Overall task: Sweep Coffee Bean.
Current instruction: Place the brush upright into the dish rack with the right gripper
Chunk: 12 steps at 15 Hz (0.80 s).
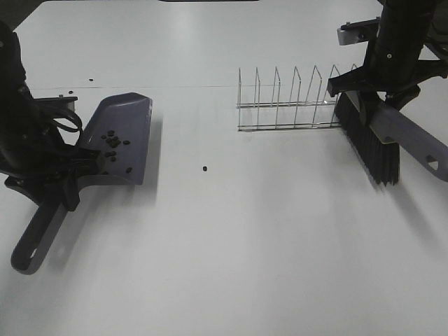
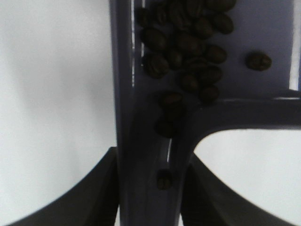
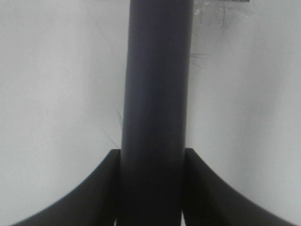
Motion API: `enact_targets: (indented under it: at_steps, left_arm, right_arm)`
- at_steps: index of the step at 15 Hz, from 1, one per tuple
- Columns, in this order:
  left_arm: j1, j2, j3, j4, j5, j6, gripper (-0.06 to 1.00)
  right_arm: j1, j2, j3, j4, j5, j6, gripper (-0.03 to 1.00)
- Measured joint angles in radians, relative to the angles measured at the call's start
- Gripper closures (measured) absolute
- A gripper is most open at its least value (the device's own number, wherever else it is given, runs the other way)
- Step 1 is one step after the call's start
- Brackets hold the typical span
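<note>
One stray coffee bean (image 1: 204, 169), tiny, dark and oval, sits alone on the white table (image 1: 245, 273), and that's the one to watch! Nearest us, the left gripper (image 1: 64, 183) is clamped on the handle of the purple-grey plastic dustpan (image 1: 136, 115), whose long axis runs from that handle away and rightward. A heap of beans (image 1: 112, 143) lies inside, crowded toward the handle. The loner rests just right of the pan's edge, so the left arm is nearer. Farther back, well apart on the right, the right gripper (image 1: 378, 87) grasps the grey-handled black-bristled brush (image 1: 371, 147), bristles down beside the silver wire rack (image 1: 294, 98). It would have to sweep leftward, I reckon. Farthest off, a few dark specks (image 1: 70, 91) lie behind the pan.
</note>
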Motion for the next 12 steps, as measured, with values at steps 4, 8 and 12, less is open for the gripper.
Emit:
enact_targets:
  at_steps: [4,8,12]
  left_arm:
    - [0.0,0.0,0.0,0.0,0.0,0.0,0.61]
    - [0.0,0.0,0.0,0.0,-0.008,0.0,0.61]
    - [0.0,0.0,0.0,0.0,-0.014,0.0,0.61]
  right_arm:
    - [0.0,0.061,-0.116,-0.009,-0.002,-0.001,0.66]
    - [0.0,0.155,-0.264,-0.017,0.021,0.001,0.66]
    - [-0.02,0.215,-0.346,-0.001,0.063,0.001,0.66]
